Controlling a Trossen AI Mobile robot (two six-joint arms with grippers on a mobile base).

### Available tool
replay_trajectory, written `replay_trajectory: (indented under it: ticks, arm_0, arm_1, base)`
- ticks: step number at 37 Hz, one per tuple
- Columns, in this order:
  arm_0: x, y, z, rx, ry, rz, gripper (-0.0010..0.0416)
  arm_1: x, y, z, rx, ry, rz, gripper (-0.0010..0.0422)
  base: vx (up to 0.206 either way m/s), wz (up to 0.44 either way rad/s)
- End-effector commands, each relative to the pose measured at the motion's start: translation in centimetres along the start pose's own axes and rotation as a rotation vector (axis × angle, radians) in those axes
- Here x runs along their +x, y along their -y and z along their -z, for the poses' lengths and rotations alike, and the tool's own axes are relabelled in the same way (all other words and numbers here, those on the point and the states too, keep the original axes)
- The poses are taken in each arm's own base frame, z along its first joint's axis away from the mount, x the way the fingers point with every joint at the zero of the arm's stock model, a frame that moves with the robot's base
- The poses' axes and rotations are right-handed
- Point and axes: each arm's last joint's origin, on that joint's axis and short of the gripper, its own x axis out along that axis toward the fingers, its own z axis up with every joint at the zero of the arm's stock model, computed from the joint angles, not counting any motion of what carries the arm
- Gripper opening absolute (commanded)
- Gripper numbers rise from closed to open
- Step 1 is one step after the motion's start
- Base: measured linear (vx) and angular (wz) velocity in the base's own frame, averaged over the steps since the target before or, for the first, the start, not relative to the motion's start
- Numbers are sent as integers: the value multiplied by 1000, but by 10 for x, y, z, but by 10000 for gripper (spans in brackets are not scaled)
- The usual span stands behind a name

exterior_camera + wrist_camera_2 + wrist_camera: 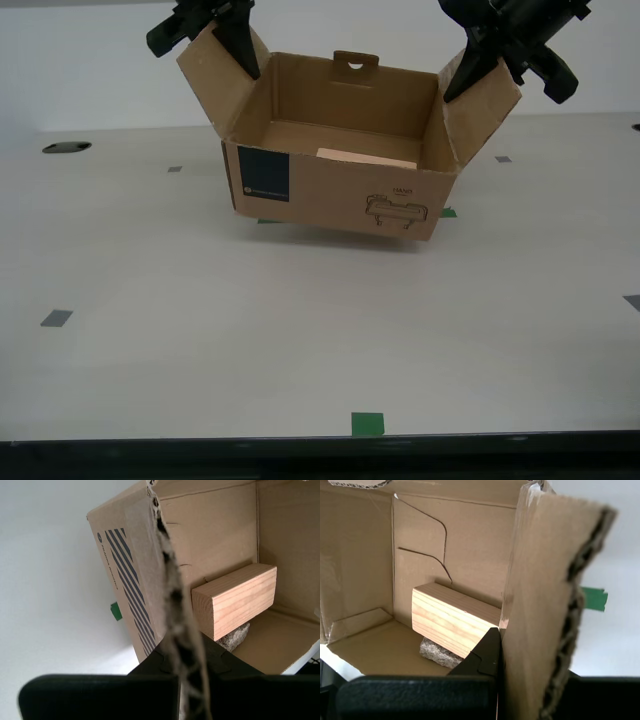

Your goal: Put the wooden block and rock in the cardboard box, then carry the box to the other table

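My second gripper (236,48) (178,672) is clamping its jaws on the side flap of the brown corrugated cardboard box (330,195) (215,525) (470,535) at the exterior view's left; my first gripper (470,70) (494,656) is pinching the opposite flap at the exterior view's right; both flaps are angling upward and outward under the black fingers; the box, with its dark navy label square and printed "HAND" drawing facing the camera, is hanging slightly tilted between the two arms and seems to be sitting just clear of the smooth pale table (200,330), with a shadow lying beneath it; the light tan rectangular wooden block (365,157) (240,600) (452,620) is lying inside the box against one wall; the small rough pinkish-grey rock (235,637) (437,652) is sitting on the box floor, touching the block and partly tucked under it.
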Motion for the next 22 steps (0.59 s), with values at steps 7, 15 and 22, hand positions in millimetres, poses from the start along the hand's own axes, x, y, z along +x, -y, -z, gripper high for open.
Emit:
replay_trajectory:
  ticks: [7,15,22]
  arm_0:
    - [3,-6,4,-12,-24,-16,-1]
    - [7,-11,9,-20,-54,-19,-1]
    - [6,-20,13,-43,-63,-28,-1]
  arm_1:
    - [5,0,12,15,-40,15,-1]
    - [15,-4,28,10,-95,17,-1]
    - [12,-3,39,8,-80,17,-1]
  base:
    - [0,0]
    - [0,0]
    - [0,0]
